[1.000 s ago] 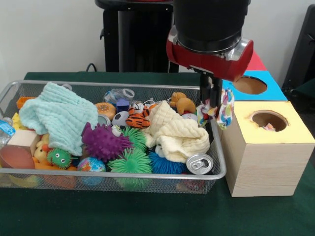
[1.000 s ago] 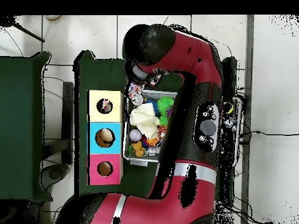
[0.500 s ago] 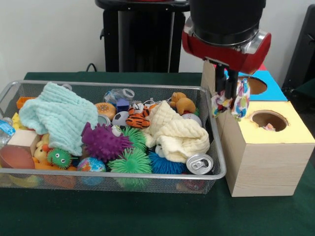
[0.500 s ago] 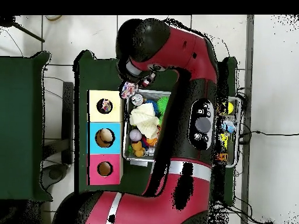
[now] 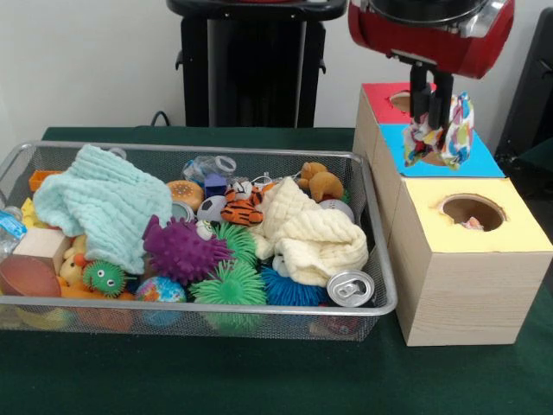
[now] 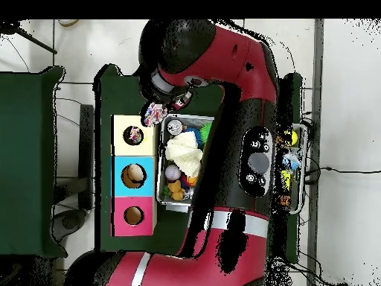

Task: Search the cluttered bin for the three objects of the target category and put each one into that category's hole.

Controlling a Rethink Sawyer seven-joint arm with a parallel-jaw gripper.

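A multicoloured cloth (image 5: 451, 131) is gripped by the tool (image 5: 429, 111) and is hung with its long axis vertical, raised above the wooden box (image 5: 462, 285); it is seen before the blue section (image 5: 484, 160), though the overhead view places it nearer the yellow section (image 6: 146, 138), so the exact position is uncertain. Open air is left beneath. The mesh bin (image 5: 380, 285), crowded with toys and a cream cloth (image 5: 313, 233), is set just beside the box on the green worktop (image 5: 259, 372).
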